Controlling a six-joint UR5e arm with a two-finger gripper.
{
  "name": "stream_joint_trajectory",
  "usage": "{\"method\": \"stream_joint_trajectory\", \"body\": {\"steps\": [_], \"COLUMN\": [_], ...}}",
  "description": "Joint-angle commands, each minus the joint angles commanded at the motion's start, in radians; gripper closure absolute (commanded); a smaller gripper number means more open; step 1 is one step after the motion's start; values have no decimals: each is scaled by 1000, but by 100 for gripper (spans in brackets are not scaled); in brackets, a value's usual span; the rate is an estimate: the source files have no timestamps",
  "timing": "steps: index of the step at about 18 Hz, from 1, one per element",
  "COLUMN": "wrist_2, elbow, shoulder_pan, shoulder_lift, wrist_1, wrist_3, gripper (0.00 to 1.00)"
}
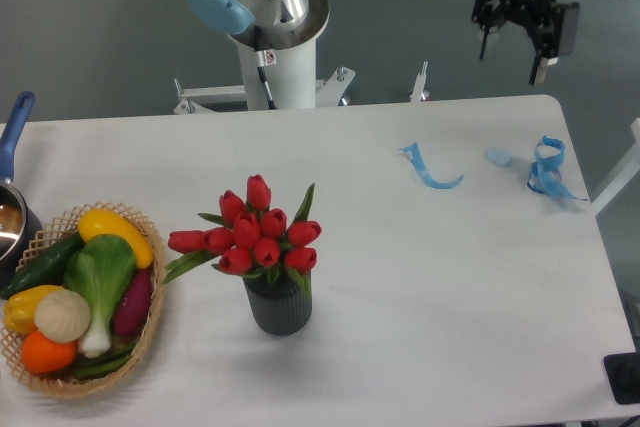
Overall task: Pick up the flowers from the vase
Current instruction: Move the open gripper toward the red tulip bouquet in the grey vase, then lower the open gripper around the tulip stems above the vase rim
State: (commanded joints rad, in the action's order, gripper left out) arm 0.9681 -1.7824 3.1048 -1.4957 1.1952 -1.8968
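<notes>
At the far left edge a dark pot with a blue handle juts over the white worktop, and just near of it sits a woven wicker basket holding a yellow pepper, a green leafy vegetable with a white stalk, a cucumber, a pale onion, an orange fruit and a purple piece. These crowd the left side, so any lift should not swing that way.

Left of centre, on the near half, the small dark grey ribbed cylindrical vase stands upright with the bunch of red tulips with green leaves seated in it; one bloom and a leaf droop left toward the basket without touching it. A good grasp, I judge, comes from above or from the right, closing on the gathered stems just over the vase rim, not on the heads, then rising straight so the vase is not dragged or tipped.

Right of the vase the worktop is open, the best approach lane. Far right lie a light blue ribbon strip, a small pale blue scrap and a curled blue ribbon, close to the right edge.

The black two-finger tool hangs beyond the far right corner, fingers spread and released, holding nothing, well apart from the tulips
</notes>
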Motion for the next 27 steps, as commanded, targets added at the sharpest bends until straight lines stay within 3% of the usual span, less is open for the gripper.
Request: {"method": "stream_joint_trajectory", "body": {"steps": [5, 8, 10, 13, 16, 20, 27], "wrist_2": [-152, -163, -163, -215, -243, -229, -227], "elbow": [-38, -55, -87, -149, -143, -141, -127], "shoulder_pan": [-20, -67, -107, -140, -175, -267, -351], "shoulder_lift": [3, -8, -11, -15, -46, -84, -144], "wrist_1": [-11, -37, -90, -216, -229, -232, -236], "wrist_3": [204, 275, 277, 323, 433, 438, 430], "gripper": [0, 0, 0, 0, 0, 0, 0]}}
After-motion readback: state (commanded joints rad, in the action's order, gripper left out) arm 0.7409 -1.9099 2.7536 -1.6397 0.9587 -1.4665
